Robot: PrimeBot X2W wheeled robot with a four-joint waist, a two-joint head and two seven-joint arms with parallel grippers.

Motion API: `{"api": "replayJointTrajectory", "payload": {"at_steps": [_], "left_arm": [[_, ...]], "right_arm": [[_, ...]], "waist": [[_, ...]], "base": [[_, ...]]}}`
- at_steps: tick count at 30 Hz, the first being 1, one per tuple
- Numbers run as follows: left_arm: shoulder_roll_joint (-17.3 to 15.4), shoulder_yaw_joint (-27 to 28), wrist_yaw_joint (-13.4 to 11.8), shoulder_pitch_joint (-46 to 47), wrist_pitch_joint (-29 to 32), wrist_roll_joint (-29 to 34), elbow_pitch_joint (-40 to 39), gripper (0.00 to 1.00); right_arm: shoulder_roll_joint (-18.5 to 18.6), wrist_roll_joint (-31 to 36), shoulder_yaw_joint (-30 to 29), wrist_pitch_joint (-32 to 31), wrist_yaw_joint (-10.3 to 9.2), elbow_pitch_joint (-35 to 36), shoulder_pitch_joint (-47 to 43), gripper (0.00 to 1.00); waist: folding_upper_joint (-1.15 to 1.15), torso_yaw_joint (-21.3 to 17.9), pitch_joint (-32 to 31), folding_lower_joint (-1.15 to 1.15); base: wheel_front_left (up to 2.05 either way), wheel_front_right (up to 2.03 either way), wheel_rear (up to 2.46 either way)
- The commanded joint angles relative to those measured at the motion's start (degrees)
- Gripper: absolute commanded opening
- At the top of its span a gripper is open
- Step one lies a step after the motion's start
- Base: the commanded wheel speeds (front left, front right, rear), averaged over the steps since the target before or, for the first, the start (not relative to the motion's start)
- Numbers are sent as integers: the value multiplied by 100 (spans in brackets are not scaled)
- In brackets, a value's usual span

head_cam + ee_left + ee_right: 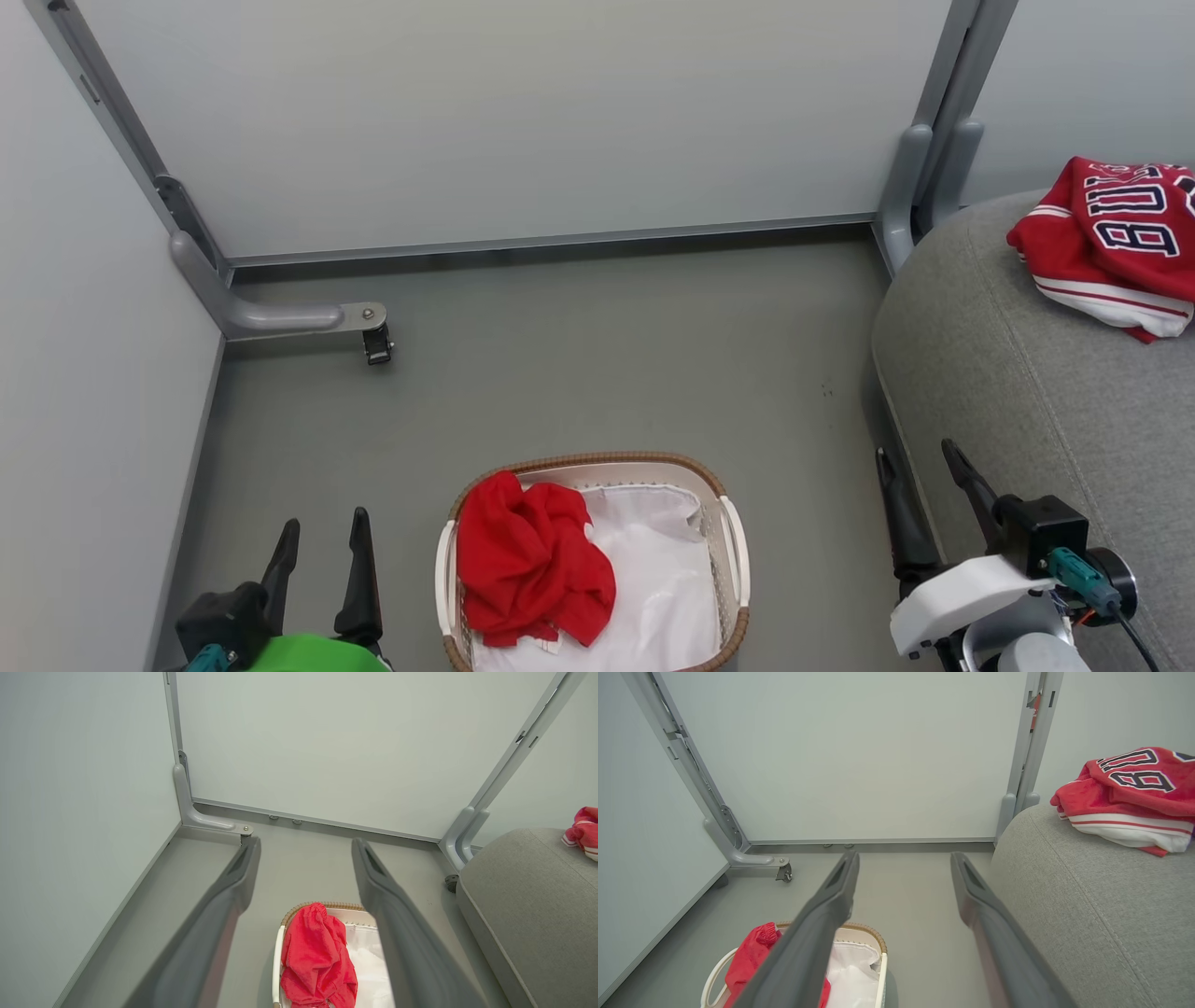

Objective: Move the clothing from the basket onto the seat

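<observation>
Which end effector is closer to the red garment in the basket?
Left. The left end effector is just left of the red garment; the right end effector is farther right, by the seat.

free: floor (597, 373) beyond basket (597, 459) | blocked: seat (1027, 401) right — panel (84, 373) left

Jersey (1111, 243) on seat (1027, 401) — garment (527, 560) in basket (597, 459)

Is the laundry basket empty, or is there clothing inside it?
Not empty. A crumpled plain red garment lies in the laundry basket, on a white fabric sheet.
</observation>
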State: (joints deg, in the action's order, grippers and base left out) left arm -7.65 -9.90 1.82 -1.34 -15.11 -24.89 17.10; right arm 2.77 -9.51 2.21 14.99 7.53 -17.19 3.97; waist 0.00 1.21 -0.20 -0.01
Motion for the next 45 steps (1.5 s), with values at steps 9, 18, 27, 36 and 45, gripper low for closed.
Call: {"api": "replayJointTrajectory", "payload": {"at_steps": [9,18,27,36,45], "left_arm": [[120,100,138,-11,-6,171,98,100],[191,148,223,48,-6,262,155,100],[217,167,269,144,-7,342,159,100],[155,-269,371,885,99,745,278,100],[188,-1232,508,2519,722,1362,1287,100]], "right_arm": [[22,12,29,30,-8,-40,-49,100],[22,-5,63,30,-8,-29,-6,100],[22,-13,44,30,-8,15,115,100],[23,156,-206,30,-8,272,492,100],[21,309,-295,29,-8,753,1244,100]], "waist": [[0,38,3,1],[0,59,41,1],[0,20,159,1],[0,-62,850,1],[0,-406,2393,1]], "base": [[0,0,0],[0,0,0],[0,0,0],[0,0,0],[0,0,0]]}}
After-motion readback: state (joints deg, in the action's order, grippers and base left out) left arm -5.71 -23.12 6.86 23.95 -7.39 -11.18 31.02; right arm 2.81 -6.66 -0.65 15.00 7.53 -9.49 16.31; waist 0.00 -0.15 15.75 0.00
